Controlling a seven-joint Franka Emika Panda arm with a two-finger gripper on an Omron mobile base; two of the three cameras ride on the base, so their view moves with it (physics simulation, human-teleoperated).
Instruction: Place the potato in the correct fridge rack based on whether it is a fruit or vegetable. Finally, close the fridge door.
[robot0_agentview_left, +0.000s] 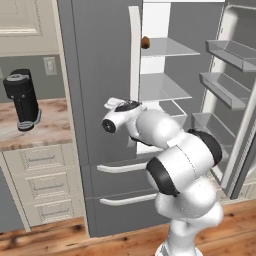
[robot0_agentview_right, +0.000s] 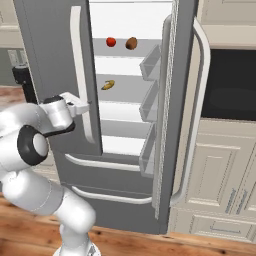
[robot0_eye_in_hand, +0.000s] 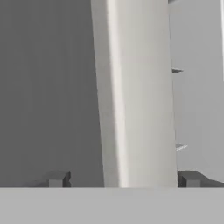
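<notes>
Claw spread wide, empty, straddling pale door handle; potato well above, on fridge rack.

No readable text, label, brand, number or sign appears anywhere (not on the fridge door, nor on the dark appliance on the counter).

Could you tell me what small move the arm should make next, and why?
Probably draw the gripper back from the left door's handle toward the open right door: the potato already lies on the fridge rack, so closing remains.
</notes>
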